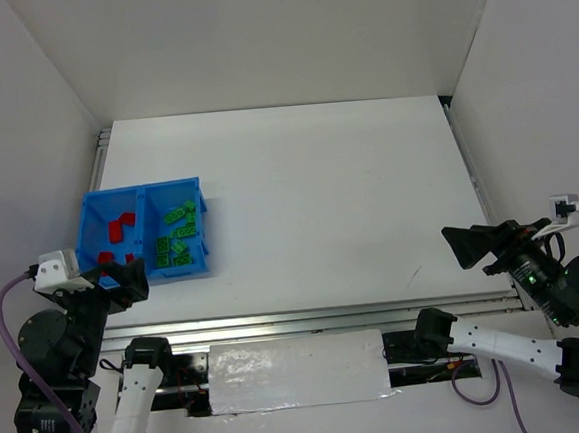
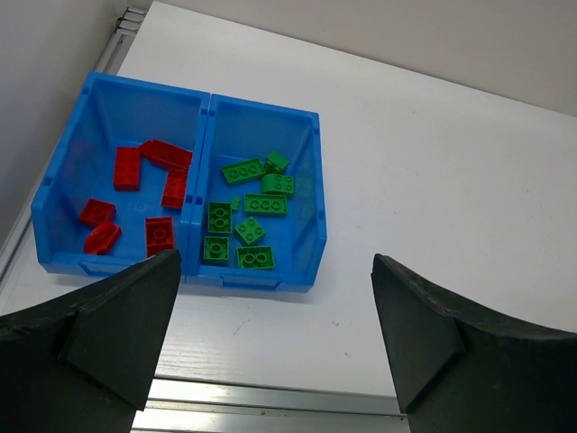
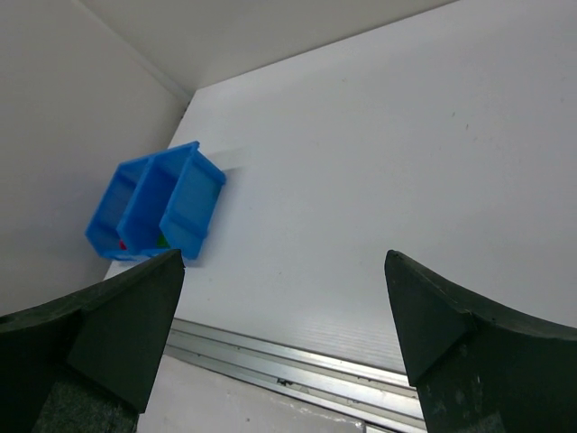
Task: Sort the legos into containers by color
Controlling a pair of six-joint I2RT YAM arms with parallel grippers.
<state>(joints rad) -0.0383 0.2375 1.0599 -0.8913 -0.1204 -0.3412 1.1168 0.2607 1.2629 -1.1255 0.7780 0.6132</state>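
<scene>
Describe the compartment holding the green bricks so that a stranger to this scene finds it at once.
On the white table, one blue bin stands at the left side, toward the near edge. A middle wall splits it; take the right compartment, nearer the table's centre. It holds only green bricks, its neighbour only red bricks.

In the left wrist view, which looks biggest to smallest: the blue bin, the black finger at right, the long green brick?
1. blue bin
2. black finger, inflated by camera nearness
3. long green brick
</scene>
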